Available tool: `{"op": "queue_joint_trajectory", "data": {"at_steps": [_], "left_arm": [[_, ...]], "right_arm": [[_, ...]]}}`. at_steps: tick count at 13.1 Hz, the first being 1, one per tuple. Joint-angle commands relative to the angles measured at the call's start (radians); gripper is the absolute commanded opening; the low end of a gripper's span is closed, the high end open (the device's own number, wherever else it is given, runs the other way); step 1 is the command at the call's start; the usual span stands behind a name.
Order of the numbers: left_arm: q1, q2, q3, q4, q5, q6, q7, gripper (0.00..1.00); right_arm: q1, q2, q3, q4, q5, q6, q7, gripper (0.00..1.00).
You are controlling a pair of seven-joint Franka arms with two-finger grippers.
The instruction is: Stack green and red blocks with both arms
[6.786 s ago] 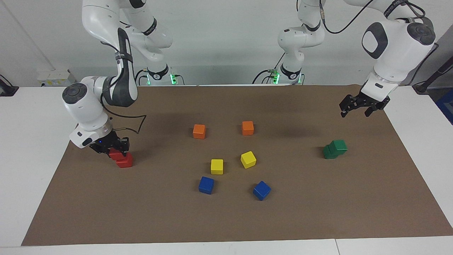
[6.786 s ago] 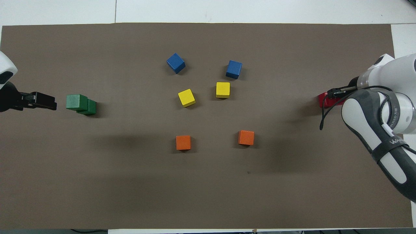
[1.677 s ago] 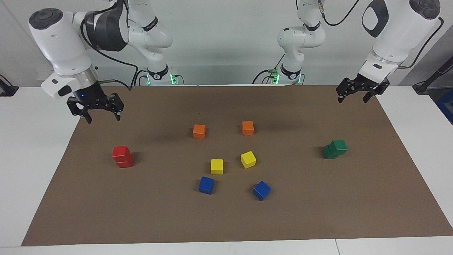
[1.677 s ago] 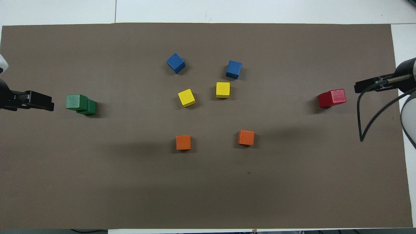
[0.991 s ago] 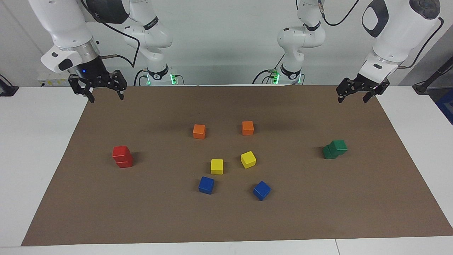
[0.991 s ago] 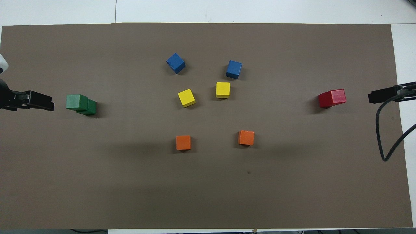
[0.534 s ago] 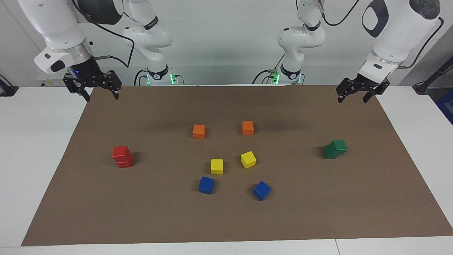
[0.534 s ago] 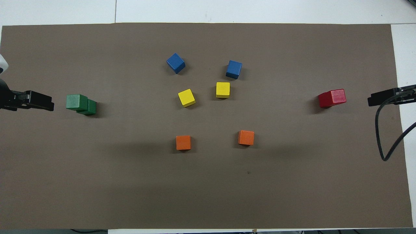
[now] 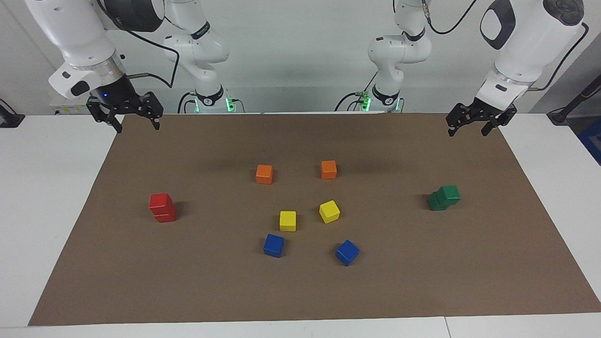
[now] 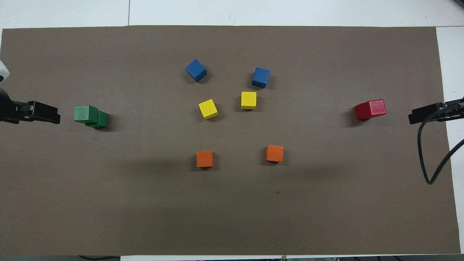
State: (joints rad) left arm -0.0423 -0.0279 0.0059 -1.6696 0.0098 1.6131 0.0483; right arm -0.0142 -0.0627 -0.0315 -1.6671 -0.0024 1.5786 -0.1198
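Two red blocks [image 9: 162,207] stand stacked on the brown mat toward the right arm's end, the top one slightly askew; from overhead the red stack [image 10: 370,109] reads as one cube. Two green blocks [image 9: 444,197] are stacked toward the left arm's end, the upper cube of the green stack [image 10: 90,116] shifted off the lower. My right gripper [image 9: 137,127] hangs open and empty high over the right arm's end of the mat, well clear of the red stack. My left gripper [image 9: 468,133] waits open and empty in the air over the mat's edge. In the overhead view only the tips of the right gripper [image 10: 417,116] and left gripper [image 10: 45,113] show.
In the middle of the mat [image 9: 235,291] lie two orange cubes [image 9: 264,174], two yellow cubes [image 9: 288,220] and two blue cubes [image 9: 273,245], each apart from the others. A black cable loop [image 10: 427,170] hangs from the right arm over the mat's end.
The right gripper let go of the top red block, rose and drew out slightly toward the right arm's end of the mat; in the last second it only drifted slightly. The left arm rose slightly.
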Motion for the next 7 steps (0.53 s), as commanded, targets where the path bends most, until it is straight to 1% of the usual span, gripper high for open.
{"op": "queue_joint_trajectory", "data": {"at_steps": [1,7], "left_arm": [[0.009,-0.021,-0.003,-0.016,-0.013,-0.01,-0.004,1.0],[0.009,-0.021,-0.003,-0.016,-0.013,-0.01,-0.004,1.0]], "right_arm": [[0.008,-0.006,-0.002,-0.002,0.01,-0.012,0.04,1.0],[-0.004,-0.009,-0.004,-0.013,0.01,-0.023,0.04,1.0]]}}
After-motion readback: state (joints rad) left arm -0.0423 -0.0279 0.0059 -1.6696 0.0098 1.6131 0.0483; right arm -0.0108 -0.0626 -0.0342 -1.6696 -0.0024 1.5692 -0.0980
